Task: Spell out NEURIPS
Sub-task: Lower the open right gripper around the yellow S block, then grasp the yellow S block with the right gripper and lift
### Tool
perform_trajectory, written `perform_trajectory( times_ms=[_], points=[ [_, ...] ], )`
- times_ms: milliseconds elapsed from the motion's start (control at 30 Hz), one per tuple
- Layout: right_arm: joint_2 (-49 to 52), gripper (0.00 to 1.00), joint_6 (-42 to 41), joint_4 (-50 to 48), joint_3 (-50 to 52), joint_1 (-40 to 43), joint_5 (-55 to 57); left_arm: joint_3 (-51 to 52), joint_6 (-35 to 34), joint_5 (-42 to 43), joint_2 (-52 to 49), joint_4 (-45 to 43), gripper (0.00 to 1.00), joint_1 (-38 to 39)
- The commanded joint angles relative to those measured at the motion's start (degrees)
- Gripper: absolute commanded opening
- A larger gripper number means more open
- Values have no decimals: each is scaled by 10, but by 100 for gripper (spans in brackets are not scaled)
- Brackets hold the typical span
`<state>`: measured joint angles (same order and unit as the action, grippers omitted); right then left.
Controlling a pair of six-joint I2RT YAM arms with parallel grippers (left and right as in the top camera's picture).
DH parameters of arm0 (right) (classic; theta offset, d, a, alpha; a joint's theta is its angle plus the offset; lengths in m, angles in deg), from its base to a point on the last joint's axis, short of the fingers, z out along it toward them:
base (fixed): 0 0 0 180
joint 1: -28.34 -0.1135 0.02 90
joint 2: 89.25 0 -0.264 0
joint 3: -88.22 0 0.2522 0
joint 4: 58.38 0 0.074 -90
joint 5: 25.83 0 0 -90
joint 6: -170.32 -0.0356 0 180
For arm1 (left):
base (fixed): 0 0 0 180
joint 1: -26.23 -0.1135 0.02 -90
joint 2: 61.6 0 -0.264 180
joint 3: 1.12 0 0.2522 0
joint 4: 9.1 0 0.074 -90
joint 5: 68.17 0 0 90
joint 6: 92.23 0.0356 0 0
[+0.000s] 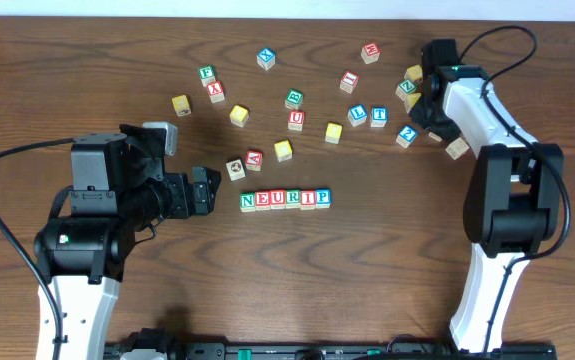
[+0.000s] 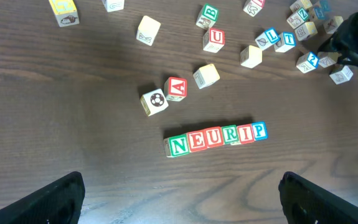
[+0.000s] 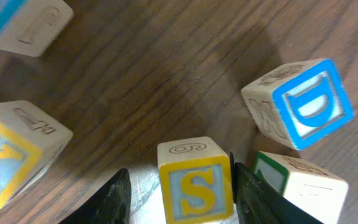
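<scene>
A row of letter blocks reading NEURIP [image 1: 285,199] lies at the table's middle and also shows in the left wrist view [image 2: 216,138]. A yellow S block [image 3: 194,183] stands between the fingers of my right gripper [image 3: 180,186]. The right finger touches the block and the left finger stands a little off it, so the jaws are open. In the overhead view my right gripper [image 1: 414,92] is low among the blocks at the far right. My left gripper [image 1: 205,190] is open and empty, left of the row, with its fingers wide apart [image 2: 179,199].
Right beside the S block are a blue D block [image 3: 306,102], a green-edged block [image 3: 297,183] and a yellow block [image 3: 10,149]. Several loose blocks are scattered behind the row, among them a red A [image 1: 254,159] and a red U [image 1: 296,120].
</scene>
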<state>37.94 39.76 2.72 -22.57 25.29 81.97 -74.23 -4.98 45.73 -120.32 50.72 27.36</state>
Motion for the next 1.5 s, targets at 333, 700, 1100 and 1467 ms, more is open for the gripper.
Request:
perform_trajectory(
  times_ms=[333,700,1100,1467],
  points=[
    [25,37,-5,-15,-7,5,12,-8,6,5,4,0,98,-3],
    [25,20,-5,-19,-7,5,12,-8,6,5,4,0,98,-3],
    [-6,22,15,-8,-8,5,12,-8,6,5,4,0,98,-3],
    [-161,20,58,50,-8,-12,-37,-8,6,5,4,0,98,-3]
  ],
)
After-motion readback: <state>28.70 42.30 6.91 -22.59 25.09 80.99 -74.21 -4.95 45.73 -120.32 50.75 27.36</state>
